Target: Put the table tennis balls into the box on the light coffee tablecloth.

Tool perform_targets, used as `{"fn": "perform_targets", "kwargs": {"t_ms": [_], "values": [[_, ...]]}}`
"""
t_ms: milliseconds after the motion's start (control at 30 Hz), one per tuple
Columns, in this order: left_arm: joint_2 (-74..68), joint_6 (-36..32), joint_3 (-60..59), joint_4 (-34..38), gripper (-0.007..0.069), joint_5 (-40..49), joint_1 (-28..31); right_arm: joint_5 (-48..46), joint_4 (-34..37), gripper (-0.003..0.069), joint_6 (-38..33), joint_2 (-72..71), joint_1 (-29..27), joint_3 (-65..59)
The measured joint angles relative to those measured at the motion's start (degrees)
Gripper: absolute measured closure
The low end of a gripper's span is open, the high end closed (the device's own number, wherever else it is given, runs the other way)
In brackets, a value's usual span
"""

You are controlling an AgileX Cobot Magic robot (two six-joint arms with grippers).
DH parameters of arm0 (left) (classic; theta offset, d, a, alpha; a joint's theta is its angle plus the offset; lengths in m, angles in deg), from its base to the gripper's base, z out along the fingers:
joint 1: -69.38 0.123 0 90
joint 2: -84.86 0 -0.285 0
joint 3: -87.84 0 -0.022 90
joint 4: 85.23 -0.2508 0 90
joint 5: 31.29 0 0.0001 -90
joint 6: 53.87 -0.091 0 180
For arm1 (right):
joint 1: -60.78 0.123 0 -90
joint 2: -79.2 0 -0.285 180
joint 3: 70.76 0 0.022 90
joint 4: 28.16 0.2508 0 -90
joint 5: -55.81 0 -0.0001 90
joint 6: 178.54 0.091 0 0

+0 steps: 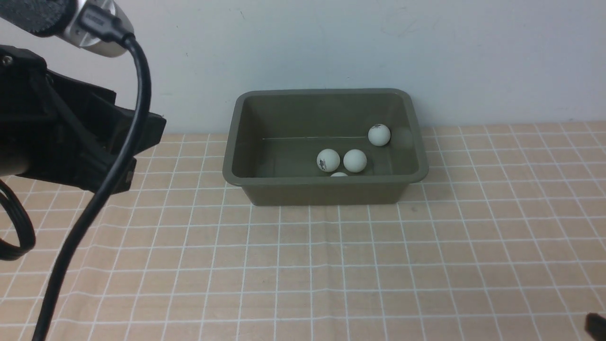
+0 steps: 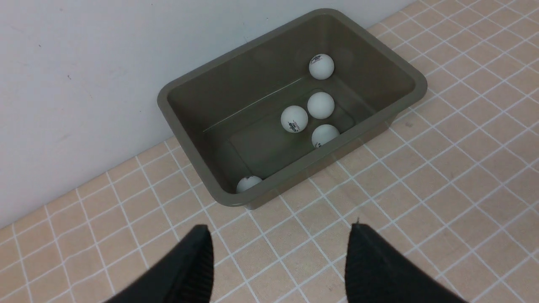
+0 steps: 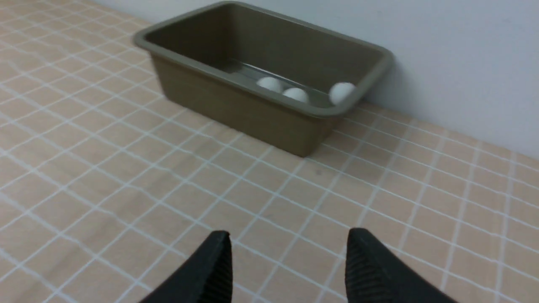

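Observation:
The olive-green box (image 1: 322,194) stands on the light coffee tablecloth (image 1: 331,270) against the back wall. Several white table tennis balls (image 2: 321,105) lie inside it; one (image 2: 248,183) rests in a near corner and one (image 2: 321,66) by the far wall. In the front view I see three whole balls (image 1: 355,160), and a fourth peeks over the near rim. My left gripper (image 2: 280,233) hovers open and empty above the cloth, short of the box (image 2: 252,71). My right gripper (image 3: 288,235) is open and empty too, farther from the box (image 3: 236,105).
The pale wall (image 1: 426,57) rises directly behind the box. My left arm (image 1: 71,137) and its black cable (image 1: 137,118) fill the front view's left side, raised above the cloth. A black tip of the right arm (image 1: 596,326) shows at the lower right corner.

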State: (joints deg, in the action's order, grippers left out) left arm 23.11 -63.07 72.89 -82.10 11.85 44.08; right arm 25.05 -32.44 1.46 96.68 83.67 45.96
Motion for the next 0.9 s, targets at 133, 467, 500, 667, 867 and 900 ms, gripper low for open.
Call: {"fn": "perform_targets", "kwargs": {"t_ms": [133, 467, 500, 667, 867, 900], "values": [[0.0, 0.0, 0.0, 0.0, 0.0274, 0.0, 0.0, -0.14, 1.82, 0.0312, 0.0, -0.02, -7.5, 0.0], [0.0, 0.0, 0.0, 2.93, 0.0274, 0.0, 0.0, -0.68, 4.27, 0.0312, 0.0, -5.92, -11.87, -0.15], [0.0, 0.0, 0.0, 3.39, 0.0274, 0.0, 0.0, -0.57, 4.78, 0.0312, 0.0, -6.12, -11.86, -0.4], [0.0, 0.0, 0.0, 5.8, 0.0274, 0.0, 0.0, 0.99, 5.74, 0.0312, 0.0, -8.13, -12.23, -5.43], [0.0, 0.0, 0.0, 6.65, 0.0274, 0.05, 0.0, 2.41, 5.74, 0.0312, 0.0, -10.24, -14.88, -11.95], [0.0, 0.0, 0.0, 6.79, 0.0274, 0.05, 0.0, 2.99, 5.74, 0.0312, 0.0, -10.24, -15.87, -13.48]]}}
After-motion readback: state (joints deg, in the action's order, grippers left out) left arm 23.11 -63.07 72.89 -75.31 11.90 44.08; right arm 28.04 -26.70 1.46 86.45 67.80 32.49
